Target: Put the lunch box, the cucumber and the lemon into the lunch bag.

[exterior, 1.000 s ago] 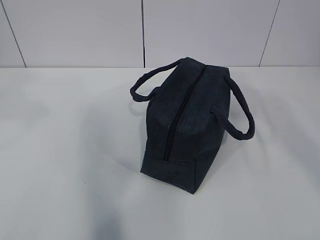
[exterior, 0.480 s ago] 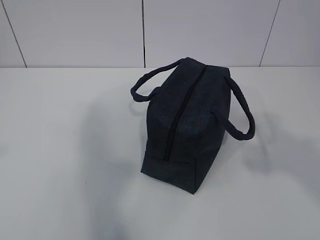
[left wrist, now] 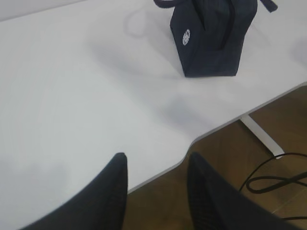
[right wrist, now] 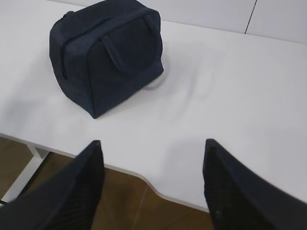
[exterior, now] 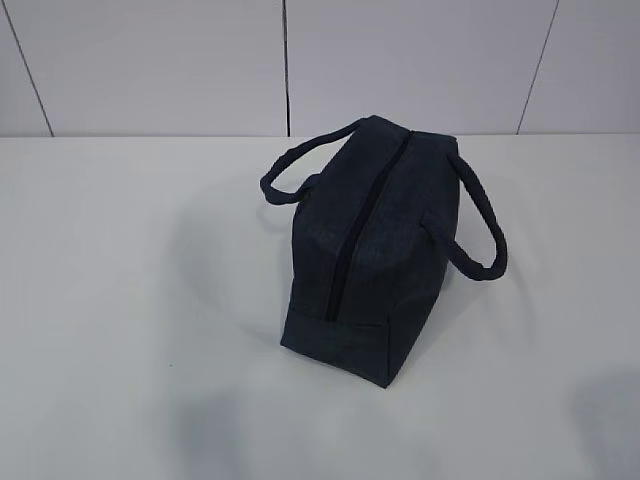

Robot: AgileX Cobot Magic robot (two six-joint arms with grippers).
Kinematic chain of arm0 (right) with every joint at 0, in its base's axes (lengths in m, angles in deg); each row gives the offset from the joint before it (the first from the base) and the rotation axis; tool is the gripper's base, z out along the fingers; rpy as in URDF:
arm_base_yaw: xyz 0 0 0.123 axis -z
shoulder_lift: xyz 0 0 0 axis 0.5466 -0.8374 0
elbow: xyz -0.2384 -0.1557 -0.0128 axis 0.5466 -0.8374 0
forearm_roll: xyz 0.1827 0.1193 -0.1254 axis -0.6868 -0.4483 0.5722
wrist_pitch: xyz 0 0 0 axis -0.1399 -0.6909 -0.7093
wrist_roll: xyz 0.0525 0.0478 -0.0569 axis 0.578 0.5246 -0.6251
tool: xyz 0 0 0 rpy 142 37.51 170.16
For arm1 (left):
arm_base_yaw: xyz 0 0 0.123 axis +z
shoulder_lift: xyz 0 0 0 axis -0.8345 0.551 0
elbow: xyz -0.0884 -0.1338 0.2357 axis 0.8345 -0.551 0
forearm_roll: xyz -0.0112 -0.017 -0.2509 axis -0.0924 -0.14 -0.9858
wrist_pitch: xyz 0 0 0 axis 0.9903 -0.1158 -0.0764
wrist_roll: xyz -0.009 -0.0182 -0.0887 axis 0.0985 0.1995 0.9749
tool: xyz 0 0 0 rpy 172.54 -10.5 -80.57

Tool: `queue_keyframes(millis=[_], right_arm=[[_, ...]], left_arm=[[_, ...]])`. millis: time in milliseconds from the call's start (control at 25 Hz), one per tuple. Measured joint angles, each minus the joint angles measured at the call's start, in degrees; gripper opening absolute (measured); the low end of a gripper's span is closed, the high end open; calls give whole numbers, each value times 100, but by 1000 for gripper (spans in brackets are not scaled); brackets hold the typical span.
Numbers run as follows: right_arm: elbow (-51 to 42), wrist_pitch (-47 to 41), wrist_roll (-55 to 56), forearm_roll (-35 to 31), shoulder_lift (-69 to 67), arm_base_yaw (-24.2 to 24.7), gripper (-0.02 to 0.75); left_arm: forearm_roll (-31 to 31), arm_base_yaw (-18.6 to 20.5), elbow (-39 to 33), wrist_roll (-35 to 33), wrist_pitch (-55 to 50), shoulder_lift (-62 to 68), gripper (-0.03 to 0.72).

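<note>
The dark navy lunch bag stands on the white table with its top zipper shut and its two loop handles hanging to the sides. It also shows in the left wrist view, with its white round logo, and in the right wrist view. My left gripper is open and empty over the table's front edge, far from the bag. My right gripper is open wide and empty over the front edge. The lunch box, the cucumber and the lemon are out of view. Neither gripper shows in the exterior view.
The white table ends at a notched front edge with brown floor below. A white table leg and black cables lie on the floor. A panelled white wall stands behind the table.
The bag has not moved. The soft shadows on the table have shifted, with a new one at the lower right corner.
</note>
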Motion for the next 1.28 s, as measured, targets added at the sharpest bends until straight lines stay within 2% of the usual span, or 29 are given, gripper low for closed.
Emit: queue_keyframes(millis=[200, 440, 640, 880, 1000, 1200, 1280], right_arm=[[-494, -22, -23, 171, 135, 0, 501], [-1193, -12, -21, 242, 135, 0, 498], [-1420, 569, -23, 302, 135, -10, 498], [-1486, 700, -1, 330, 135, -10, 498], [-1486, 709, -1, 330, 135, -10, 496], [-1486, 736, -1, 330, 135, -10, 495], [-1486, 736, -1, 330, 135, -10, 495]], left_arm=[[149, 0, -876, -39, 22, -448, 295], [289, 0, -1075, -146, 646, -448, 274], [298, 0, -1155, -146, 860, -448, 258], [298, 26, -1160, -146, 897, -448, 254], [298, 236, -1160, -146, 897, -448, 254], [298, 1032, -1160, -146, 897, -448, 254], [298, 1210, -1160, -146, 897, -448, 254]])
